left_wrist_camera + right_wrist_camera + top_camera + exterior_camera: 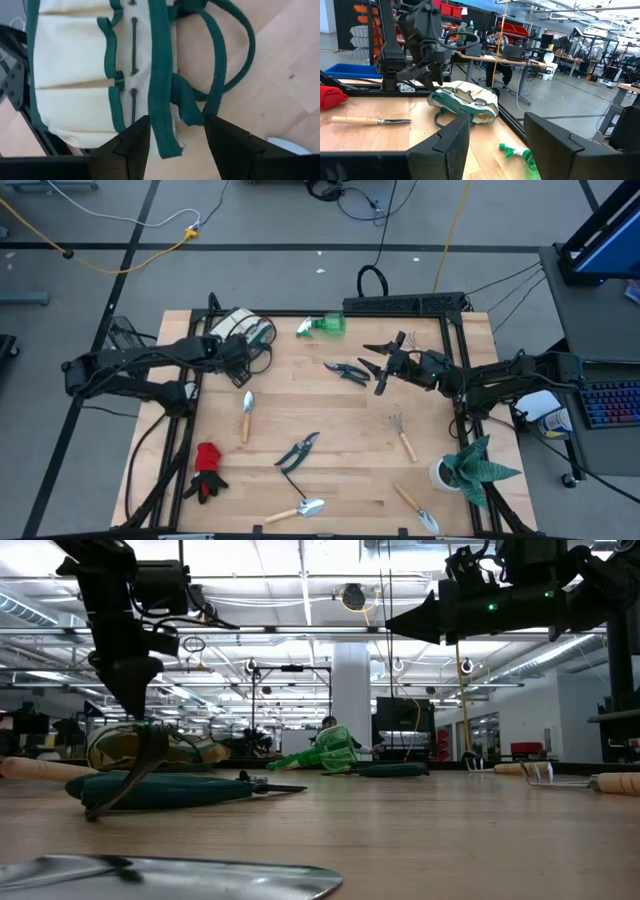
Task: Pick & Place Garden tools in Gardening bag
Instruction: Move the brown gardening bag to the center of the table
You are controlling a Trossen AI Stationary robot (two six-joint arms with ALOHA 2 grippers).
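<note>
Bag [243, 328] lies on its side at the counter's [330, 480] far-left corner; cream fabric w/ green trim, pleated pockets, dark-green woven loop handles spilling toward counter middle. No writing legible on it or on any tool.

Left jaws [175, 142] sit right over the bag's green-edged rim [161, 75] and a handle strap [187, 107], fingers parted on either side of them, nothing gripped as far as can be seen. Right jaws [378, 367] hover above the counter's far middle, spread apart, empty, pointing toward the bag.

Tools, outward from bag:
- Spray bottle [323, 326], green plastic, lying flat at far edge, nozzle toward bag.
- Trowel [246, 414], wood handle, silver blade, long axis near-to-far, blade toward far side, just near of the bag.
- Shears [346, 370], dark-green handles, beside right jaws, lying roughly left-right.
- 2nd shears [297, 452], counter middle, diagonal, partly open.
- Fork-rake [403, 437], wood handle, tines toward far side, right of middle.
- Glove [207, 470], red w/ dark fingertips, near-left.
- 2nd trowel [298, 510], near edge, blade to the right.
- 3rd trowel [414, 508], near-right, diagonal, blade toward near edge.

Plant [478, 467], spiky green leaves in a white pot, near-right corner.
</note>
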